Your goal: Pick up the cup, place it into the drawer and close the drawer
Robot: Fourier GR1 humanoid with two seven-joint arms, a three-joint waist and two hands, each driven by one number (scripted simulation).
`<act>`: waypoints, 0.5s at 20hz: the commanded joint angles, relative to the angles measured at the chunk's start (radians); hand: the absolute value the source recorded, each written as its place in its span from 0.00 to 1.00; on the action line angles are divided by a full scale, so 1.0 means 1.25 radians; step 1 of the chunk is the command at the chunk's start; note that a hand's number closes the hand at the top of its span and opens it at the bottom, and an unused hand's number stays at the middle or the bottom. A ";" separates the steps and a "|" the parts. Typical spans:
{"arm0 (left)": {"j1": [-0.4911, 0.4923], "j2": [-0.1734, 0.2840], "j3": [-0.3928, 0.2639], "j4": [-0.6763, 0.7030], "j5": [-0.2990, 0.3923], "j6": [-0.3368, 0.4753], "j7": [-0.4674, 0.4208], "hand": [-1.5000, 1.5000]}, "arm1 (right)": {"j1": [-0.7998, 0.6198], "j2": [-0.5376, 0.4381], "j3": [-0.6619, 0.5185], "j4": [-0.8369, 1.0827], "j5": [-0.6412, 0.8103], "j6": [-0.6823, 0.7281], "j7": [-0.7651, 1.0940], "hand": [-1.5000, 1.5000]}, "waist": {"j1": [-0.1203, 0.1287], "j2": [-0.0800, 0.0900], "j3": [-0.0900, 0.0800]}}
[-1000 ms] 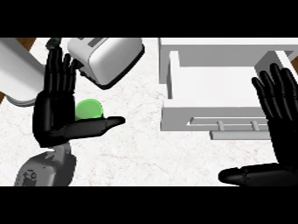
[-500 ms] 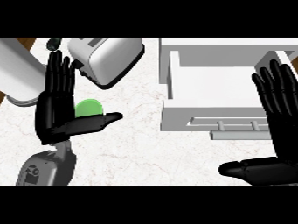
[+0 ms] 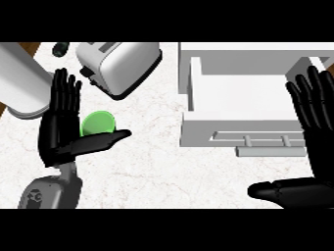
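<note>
Over by the left edge of the counter [image 3: 148,166] stands a tall white cylinder [image 3: 10,81], and just in front of it the left hand [image 3: 62,132] is held up beside the green cup [image 3: 97,123], fingers straight and close together, thumb stretched out across the cup's near side. Nothing is curled round the cup, so I would say the pick-up is only at the approach: the cup sits on the counter, left of the middle and near the toaster [image 3: 119,63], not yet grasped. The next move, as I judge it, calls for the fingers and thumb to come together round the cup's wall before any lift, then a carry to the right. Along the back edge a small dark object [image 3: 59,48] lies left of the toaster; I cannot tell what it is. Further right the drawer [image 3: 198,127] is pulled out, its white interior showing nothing inside, its handle [image 3: 260,140] on the near front. At the counter's right edge the right hand [image 3: 321,147] rests open, fingers up, holding nothing.
</note>
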 commanded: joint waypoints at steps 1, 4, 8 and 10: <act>0.064 -0.007 -0.067 -0.001 -0.018 0.060 -0.035 0.00 | -0.012 -0.010 -0.029 -0.010 -0.036 0.008 0.018 0.00 | 0.000 0.000 0.000; 0.066 0.008 0.023 0.052 0.006 -0.004 -0.063 0.00 | 0.014 -0.004 -0.025 0.041 -0.019 0.029 -0.056 0.00 | 0.001 0.000 0.000; 0.048 0.004 0.054 0.136 0.030 -0.021 -0.125 0.00 | -0.002 -0.015 -0.035 0.037 -0.028 0.034 -0.032 0.00 | 0.000 0.000 0.000; 0.095 0.036 0.071 0.150 0.043 -0.064 -0.153 0.00 | 0.016 -0.016 -0.027 0.020 -0.031 0.040 -0.025 0.00 | 0.001 0.000 0.000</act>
